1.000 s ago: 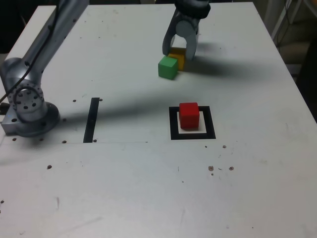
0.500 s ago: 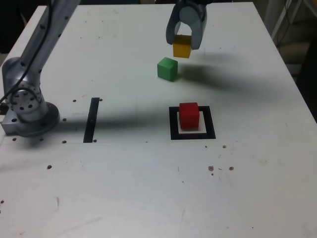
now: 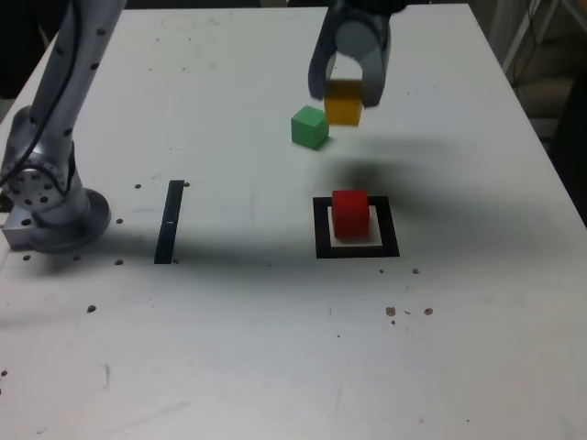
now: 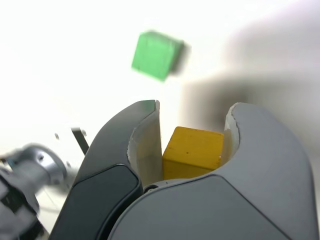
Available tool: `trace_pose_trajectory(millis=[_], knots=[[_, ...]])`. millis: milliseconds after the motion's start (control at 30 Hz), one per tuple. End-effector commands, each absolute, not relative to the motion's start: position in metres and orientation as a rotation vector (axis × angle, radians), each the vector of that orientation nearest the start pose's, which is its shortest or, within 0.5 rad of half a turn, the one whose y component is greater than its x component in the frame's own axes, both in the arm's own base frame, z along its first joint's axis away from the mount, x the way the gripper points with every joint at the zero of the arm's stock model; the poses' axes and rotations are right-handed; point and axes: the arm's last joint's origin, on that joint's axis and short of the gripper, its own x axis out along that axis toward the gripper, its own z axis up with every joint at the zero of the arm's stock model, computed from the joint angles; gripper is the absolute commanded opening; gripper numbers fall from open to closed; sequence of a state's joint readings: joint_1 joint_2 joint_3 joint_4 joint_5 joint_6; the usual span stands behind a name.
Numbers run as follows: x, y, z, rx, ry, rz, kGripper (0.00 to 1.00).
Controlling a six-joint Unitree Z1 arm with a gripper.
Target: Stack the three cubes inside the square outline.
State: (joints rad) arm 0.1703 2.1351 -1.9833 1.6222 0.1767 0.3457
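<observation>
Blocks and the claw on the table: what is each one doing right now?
yellow cube: up in the air, squeezed between the jaws.
gripper: shut on the yellow cube, above the table.
green cube: sitting on the table by itself, nothing touching it.
red cube: resting inside the square outline, nothing on top.
square outline: flat on the table, holding only the red cube.

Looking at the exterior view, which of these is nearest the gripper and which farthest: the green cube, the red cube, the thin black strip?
Measured from the gripper:
1. Green cube, just to its left in the exterior view.
2. Red cube, nearer the camera, inside the square outline.
3. Black strip, far to the exterior view's left.
</observation>
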Motion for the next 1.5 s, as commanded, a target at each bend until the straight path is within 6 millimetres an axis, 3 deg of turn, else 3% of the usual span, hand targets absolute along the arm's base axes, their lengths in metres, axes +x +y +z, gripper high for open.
trace_pose_trajectory(millis=[0,233,467,1467], knots=[[0.375,0.063,0.311,0.228,1.808,-0.058,0.40],[0.373,0.032,0.311,0.153,1.803,-0.059,0.40],[0.372,0.015,0.301,0.076,1.840,-0.049,0.40],[0.395,0.016,0.263,0.020,1.918,-0.070,0.40]])
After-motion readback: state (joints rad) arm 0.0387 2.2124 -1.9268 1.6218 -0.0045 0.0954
